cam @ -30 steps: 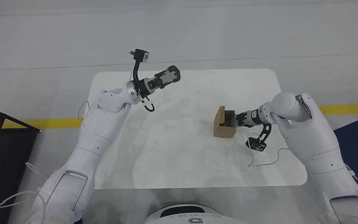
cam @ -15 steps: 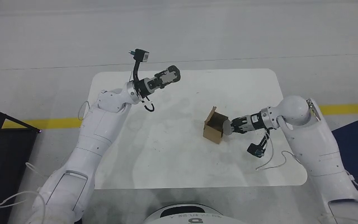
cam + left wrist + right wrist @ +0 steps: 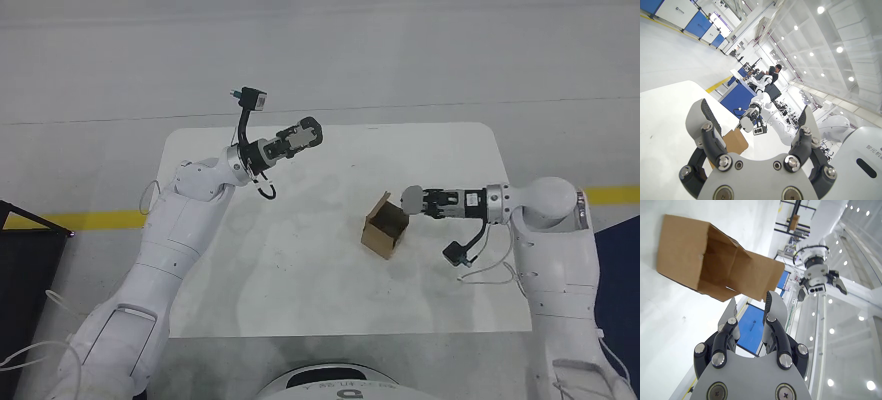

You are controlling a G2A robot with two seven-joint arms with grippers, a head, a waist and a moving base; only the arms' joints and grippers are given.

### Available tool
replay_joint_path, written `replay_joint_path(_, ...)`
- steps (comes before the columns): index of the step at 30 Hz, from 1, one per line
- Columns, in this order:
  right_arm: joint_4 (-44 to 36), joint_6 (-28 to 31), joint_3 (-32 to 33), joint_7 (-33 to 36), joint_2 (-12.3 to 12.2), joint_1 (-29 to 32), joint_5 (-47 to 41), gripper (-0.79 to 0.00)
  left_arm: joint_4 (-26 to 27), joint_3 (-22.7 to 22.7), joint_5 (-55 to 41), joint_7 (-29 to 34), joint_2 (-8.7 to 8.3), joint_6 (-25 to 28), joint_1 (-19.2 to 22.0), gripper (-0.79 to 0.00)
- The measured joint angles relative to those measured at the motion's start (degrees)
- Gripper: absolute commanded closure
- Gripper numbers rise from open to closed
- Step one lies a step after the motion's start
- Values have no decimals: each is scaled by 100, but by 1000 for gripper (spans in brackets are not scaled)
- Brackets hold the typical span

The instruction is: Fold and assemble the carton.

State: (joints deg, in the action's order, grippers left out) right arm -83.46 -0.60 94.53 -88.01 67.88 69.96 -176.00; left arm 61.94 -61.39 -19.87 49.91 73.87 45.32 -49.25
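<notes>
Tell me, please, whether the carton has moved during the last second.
Yes: in the top view the carton slid toward the table's middle, away from its right edge, turning slightly.

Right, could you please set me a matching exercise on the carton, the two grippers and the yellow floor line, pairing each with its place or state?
Things:
1. carton
2. left gripper
3. right gripper
4. yellow line

Places or states:
A. open, holding nothing, by the far edge of the table, well apart from the carton
B. on the floor, showing at both sides of the table
C. brown, standing upright on the table, flaps open
D. right at the carton's open end

Pairs: 1-C, 2-A, 3-D, 4-B.
</notes>
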Motion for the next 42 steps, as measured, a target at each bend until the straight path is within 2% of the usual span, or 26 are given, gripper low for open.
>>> replay_joint_path(10,17,34,-94,7,-19,11,0,-785,0,0,0,0,0,0,0,-785)
replay_joint_path(11,68,152,-123,6,20,10,0,-785,0,0,0,0,0,0,0,-785)
replay_joint_path(15,441,1393,300,1,370,-315,0,-785,0,0,0,0,0,0,0,-785)
replay_joint_path(17,429,1551,284,1,341,-301,0,-785,0,0,0,0,0,0,0,-785)
replay_joint_path(21,418,1169,251,1,325,-290,0,-785,0,0,0,0,0,0,0,-785)
replay_joint_path(39,418,1168,253,2,325,-289,1,-785,0,0,0,0,0,0,0,-785)
replay_joint_path(41,400,1055,328,182,316,-224,49,-785,0,0,0,0,0,0,0,-785)
replay_joint_path(42,321,873,445,500,294,-169,163,-785,0,0,0,0,0,0,0,-785)
